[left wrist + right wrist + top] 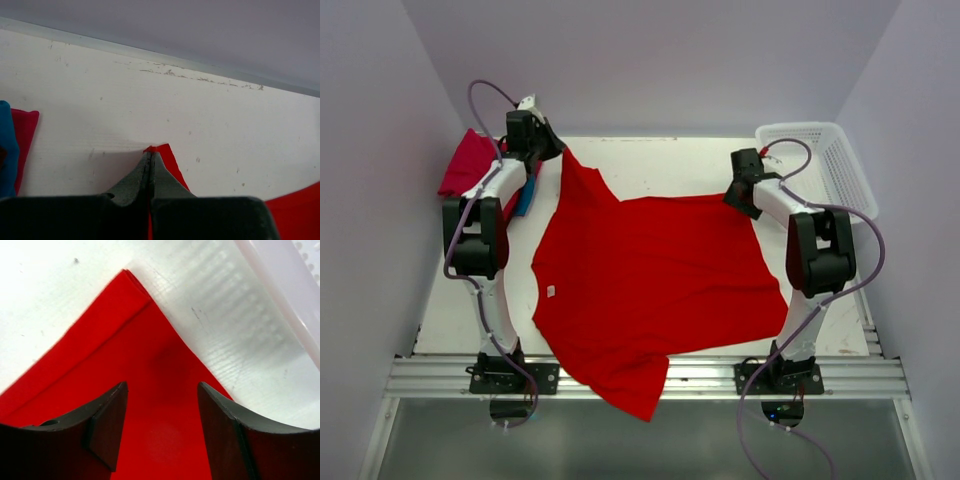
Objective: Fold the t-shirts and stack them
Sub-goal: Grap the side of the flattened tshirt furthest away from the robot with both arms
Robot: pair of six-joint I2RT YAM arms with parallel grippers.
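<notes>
The large bright red t-shirt (pixel 650 275) lies spread over the table, its lower part hanging past the near edge. My left gripper (pixel 558 150) is shut on the shirt's far left corner (pixel 167 160), the red cloth pinched between its closed fingers. My right gripper (pixel 740 195) is open just above the shirt's far right corner (pixel 150 355), its fingers apart with flat red cloth between them. The crimson-pink t-shirt (pixel 468 162) and the teal-blue t-shirt (pixel 526 195) lie at the far left beside the left arm; both show at the left edge of the left wrist view (pixel 25 130).
A white plastic mesh basket (pixel 825 165) stands at the far right of the table, its rim close to my right gripper (pixel 290 285). The back wall runs along the table's far edge (pixel 200 70). Bare white tabletop (pixel 660 165) lies behind the red shirt.
</notes>
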